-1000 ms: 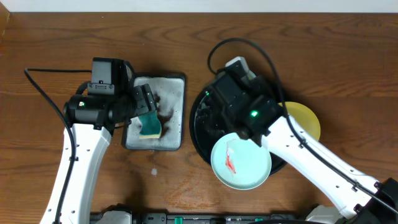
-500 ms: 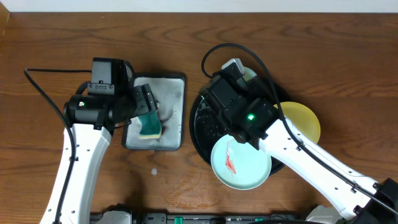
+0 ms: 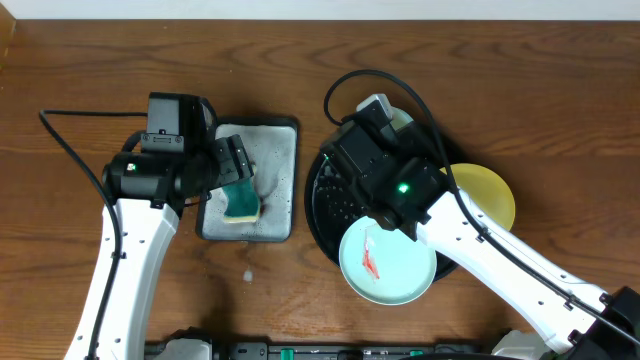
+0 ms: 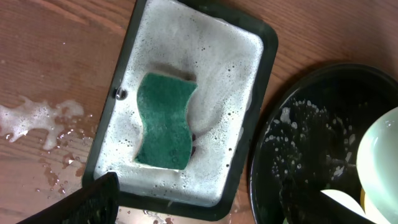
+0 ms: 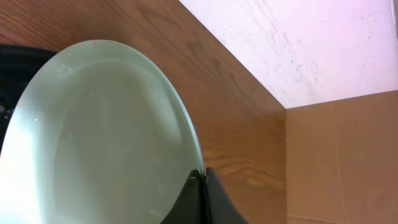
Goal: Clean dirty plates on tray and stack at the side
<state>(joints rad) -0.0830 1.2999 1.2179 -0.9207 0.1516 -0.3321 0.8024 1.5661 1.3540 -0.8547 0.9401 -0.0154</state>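
Right gripper (image 5: 202, 182) is pinched shut on the rim of a mint plate (image 5: 106, 137), tilting it above the black tray (image 4: 298, 106), seemingly for scrubbing, while the left gripper (image 3: 233, 165), spread wide and empty, hovers directly over the sponge (image 4: 165, 121), probably to fetch it.

sponge (image 4: 163, 121): bare on top, open from above
tray (image 3: 325, 205): mostly covered by right arm (image 3: 480, 240) and plates (image 3: 392, 265)
surface (image 3: 250, 60): bare behind
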